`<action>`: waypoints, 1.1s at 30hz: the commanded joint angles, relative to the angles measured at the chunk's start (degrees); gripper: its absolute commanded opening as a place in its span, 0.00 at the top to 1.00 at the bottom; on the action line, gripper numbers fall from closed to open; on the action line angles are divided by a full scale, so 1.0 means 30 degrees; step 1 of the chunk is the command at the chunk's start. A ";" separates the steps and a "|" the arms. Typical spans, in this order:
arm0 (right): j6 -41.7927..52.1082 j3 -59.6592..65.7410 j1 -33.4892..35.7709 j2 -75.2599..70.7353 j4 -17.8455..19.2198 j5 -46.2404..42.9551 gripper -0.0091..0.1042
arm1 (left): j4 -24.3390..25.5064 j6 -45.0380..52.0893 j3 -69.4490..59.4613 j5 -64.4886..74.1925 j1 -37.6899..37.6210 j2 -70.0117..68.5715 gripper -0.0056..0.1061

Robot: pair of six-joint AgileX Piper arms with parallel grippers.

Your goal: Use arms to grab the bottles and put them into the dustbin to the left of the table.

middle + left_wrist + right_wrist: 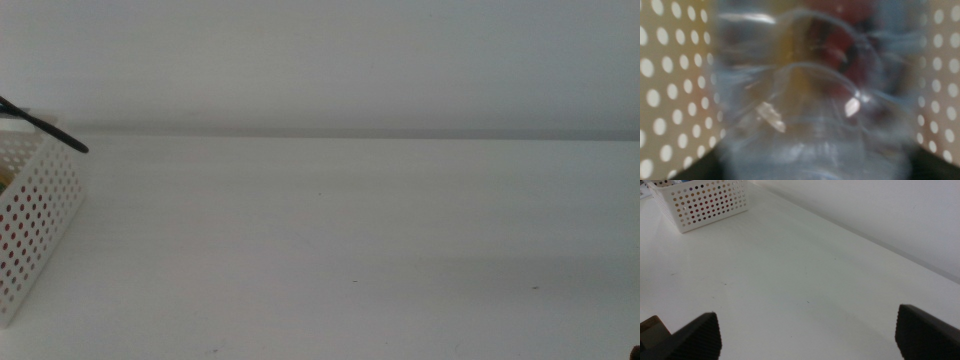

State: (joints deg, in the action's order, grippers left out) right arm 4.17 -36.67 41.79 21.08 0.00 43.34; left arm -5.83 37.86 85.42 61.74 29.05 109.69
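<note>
A clear water bottle (810, 100) fills the left wrist view, blurred and very close. It sits between the dark jaws of my left gripper (812, 170), which is opening. The perforated white walls of the dustbin (670, 75) rise on both sides, so the bottle hangs inside it. Blurred red and orange shapes show through the bottle. In the middle view the dustbin (40, 210) stands at the table's left edge, with a thin black part of the left arm (50, 130) over its rim. My right gripper (810, 335) is open and holds nothing above the table (790, 265).
The white tabletop (350, 230) runs back to a pale wall. In the right wrist view the dustbin (705, 202) stands far off, with coloured things showing through its holes.
</note>
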 commanded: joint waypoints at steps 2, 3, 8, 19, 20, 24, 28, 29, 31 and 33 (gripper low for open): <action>0.0033 0.0050 -0.0019 -0.0059 0.0279 -0.0180 0.10 | -0.0366 0.0281 0.0251 0.0549 -0.0279 -0.0613 0.16; 0.0033 0.0050 -0.0019 -0.0059 0.0279 -0.0180 0.10 | -0.0280 0.0281 0.0251 0.0630 -0.0375 -0.0788 0.11; 0.0033 0.0050 -0.0019 -0.0059 0.0279 -0.0180 0.10 | 0.1034 -0.1117 0.0251 0.1682 -0.1333 -0.2667 0.11; 0.0033 0.0050 -0.0019 -0.0059 0.0279 -0.0180 0.10 | 0.1175 -0.6095 -0.1120 0.4464 -0.7466 -0.9662 0.11; 0.0033 0.0050 -0.0019 -0.0059 0.0279 -0.0180 0.10 | 0.0906 -0.6100 -0.1672 0.4464 -0.8460 -1.0560 0.11; 0.0033 0.0050 -0.0019 -0.0059 0.0279 -0.0180 0.10 | 0.1062 -0.6506 -0.4192 0.2769 -1.2704 -1.4260 0.11; 0.0033 0.0050 -0.0019 -0.0059 0.0279 -0.0180 0.10 | 0.2713 -0.9679 -0.7743 -0.1394 -1.6907 -1.8863 0.11; 0.0033 0.0050 -0.0019 -0.0059 0.0279 -0.0180 0.10 | 0.3421 -1.0364 -0.8635 -0.2522 -1.7806 -1.9974 0.11; 0.0033 0.0050 -0.0019 -0.0059 0.0279 -0.0180 0.10 | 0.4362 -1.0953 -1.0032 -0.4376 -1.8988 -2.1622 0.11; 0.0033 0.0050 -0.0019 -0.0059 0.0279 -0.0180 0.10 | 0.4926 -1.1233 -1.1010 -0.5282 -1.9614 -2.2858 0.11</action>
State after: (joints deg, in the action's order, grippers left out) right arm 4.17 -36.67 41.79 21.08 0.36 43.34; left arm 6.35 6.53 55.24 50.42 -27.96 44.27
